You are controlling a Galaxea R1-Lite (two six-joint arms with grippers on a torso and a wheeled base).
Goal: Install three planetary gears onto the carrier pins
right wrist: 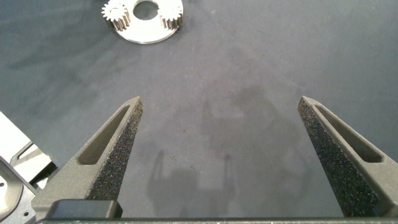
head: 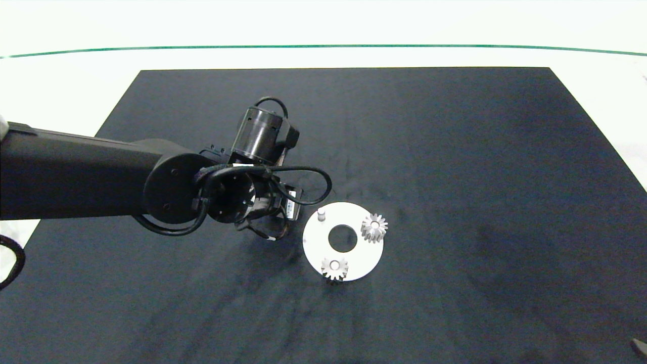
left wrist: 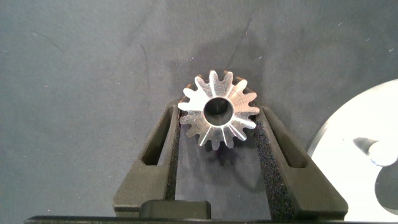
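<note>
The left gripper (left wrist: 217, 134) pinches a silver planetary gear (left wrist: 217, 109) between its foam pads, just beside the white disc (head: 354, 212) near the dark mat's (head: 455, 151) middle. Two gears (head: 374, 227) sit on carrier pins; one pin (head: 321, 214) is bare. The right gripper (right wrist: 221, 121) hangs spread wide, well apart.

**White table, dark mat, disc at lower centre**

White table (head: 65, 86) with green line (head: 323, 47) across the top. Large dark mat (head: 480, 177) covers most of it. White disc (head: 312, 241) lies on the mat, lower centre of frame.
</note>
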